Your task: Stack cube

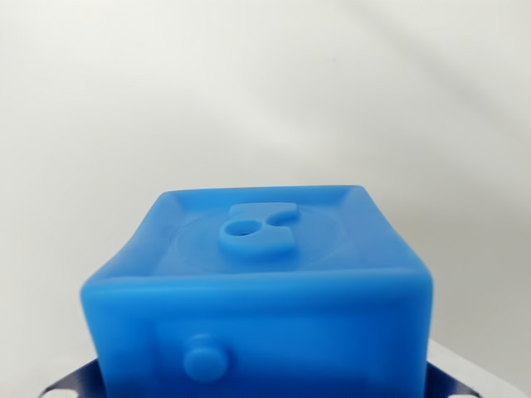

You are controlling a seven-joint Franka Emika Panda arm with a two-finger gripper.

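A blue cube [265,298] fills the lower half of the wrist view, very close to the camera. Its top face has a raised rim and an embossed figure; a round stud sticks out of its near face. Dark metal parts show at both bottom corners beside it. The pincer itself is partly in frame. Behind lies a plain white worktop [265,91].

Plain white worktop [265,91] filling the upper frame, softly shadowed. Blue cube [265,290] at lower centre, raised figure on its top face; whether resting on the worktop cannot be told.
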